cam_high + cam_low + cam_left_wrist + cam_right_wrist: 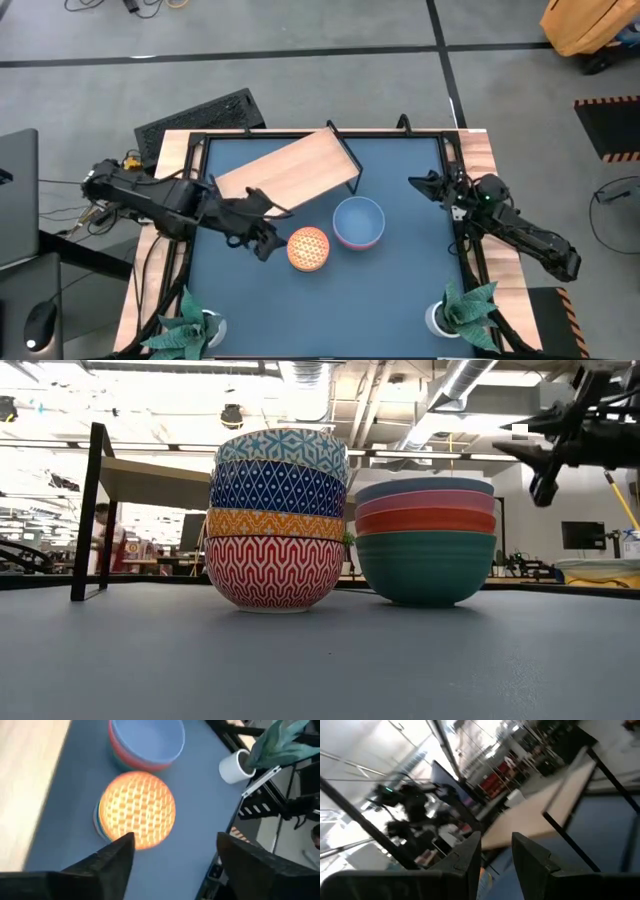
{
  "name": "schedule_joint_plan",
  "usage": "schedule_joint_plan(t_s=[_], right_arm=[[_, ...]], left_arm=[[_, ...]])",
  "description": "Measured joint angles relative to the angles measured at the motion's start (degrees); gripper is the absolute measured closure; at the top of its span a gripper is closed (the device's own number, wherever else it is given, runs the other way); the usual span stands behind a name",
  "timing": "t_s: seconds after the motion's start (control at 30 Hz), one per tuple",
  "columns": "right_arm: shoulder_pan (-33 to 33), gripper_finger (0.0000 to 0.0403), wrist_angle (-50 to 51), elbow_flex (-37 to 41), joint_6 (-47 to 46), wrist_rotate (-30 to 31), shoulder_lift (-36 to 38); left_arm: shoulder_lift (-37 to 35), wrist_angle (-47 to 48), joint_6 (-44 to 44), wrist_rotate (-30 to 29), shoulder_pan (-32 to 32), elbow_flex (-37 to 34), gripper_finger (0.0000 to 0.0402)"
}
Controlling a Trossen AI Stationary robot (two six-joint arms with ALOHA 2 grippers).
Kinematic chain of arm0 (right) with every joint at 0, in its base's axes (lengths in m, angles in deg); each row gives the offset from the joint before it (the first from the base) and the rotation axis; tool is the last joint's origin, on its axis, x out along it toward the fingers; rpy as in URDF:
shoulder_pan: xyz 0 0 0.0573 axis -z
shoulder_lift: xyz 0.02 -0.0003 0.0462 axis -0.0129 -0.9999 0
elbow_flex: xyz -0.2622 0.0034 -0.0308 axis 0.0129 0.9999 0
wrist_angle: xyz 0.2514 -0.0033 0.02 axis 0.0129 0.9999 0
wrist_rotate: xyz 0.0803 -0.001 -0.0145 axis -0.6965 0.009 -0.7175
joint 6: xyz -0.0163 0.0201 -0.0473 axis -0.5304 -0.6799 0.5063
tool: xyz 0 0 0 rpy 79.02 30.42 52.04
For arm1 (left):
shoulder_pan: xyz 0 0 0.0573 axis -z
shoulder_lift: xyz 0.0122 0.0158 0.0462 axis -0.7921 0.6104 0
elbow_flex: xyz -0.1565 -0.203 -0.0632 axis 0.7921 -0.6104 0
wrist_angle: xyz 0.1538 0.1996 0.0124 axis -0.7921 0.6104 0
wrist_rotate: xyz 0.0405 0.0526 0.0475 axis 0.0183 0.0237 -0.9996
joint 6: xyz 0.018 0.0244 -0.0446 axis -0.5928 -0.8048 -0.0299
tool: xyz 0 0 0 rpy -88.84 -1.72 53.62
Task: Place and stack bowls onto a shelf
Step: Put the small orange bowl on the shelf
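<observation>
I am seeing my left gripper (268, 243) standing partly open and holding nothing, just beside the orange lattice-patterned stack (308, 249). The smooth plain stack (358, 221), light blue on top, is sitting just beside that one, near the pale wooden shelf (285, 170) on thin black legs. My right gripper (420, 183) is waiting partly open and empty, well apart from the shelf.

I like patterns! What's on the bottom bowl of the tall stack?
Red and white zigzags on the bottom bowl, clearest in the low view.

Two stacks of bowls stand on the blue table: four patterned bowls (276, 520) and four plain bowls (425, 540). There is one wooden shelf (290, 167) and two potted plants (462, 308).
</observation>
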Motion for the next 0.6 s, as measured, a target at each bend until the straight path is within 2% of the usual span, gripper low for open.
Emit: schedule_joint_plan(t_s=[0.13, 0.33, 0.47, 0.6], right_arm=[[0.0, 0.0269, 2.9, 0.0, 2.0, 1.2, 0.0], [-0.6, 0.0274, 5.8, -1.5, 6.7, 1.7, 0.0], [-1.4, 0.0282, 14.5, -8.6, 13.7, 4.3, -2.2], [-1.4, 0.0285, 25.0, -18.4, 20.8, 7.5, -8.0]], left_arm=[[4.5, 1.5, -2.9, -0.4, -1.1, 5.3, 0.0207], [7.4, 2.4, -3.5, 2.2, -1.3, 6.3, 0.0307], [6.0, 1.9, -3.2, 2.9, -1.3, 6.4, 0.0359], [3.3, -1.4, -4.3, 3.3, -1.3, 6.5, 0.0384]])
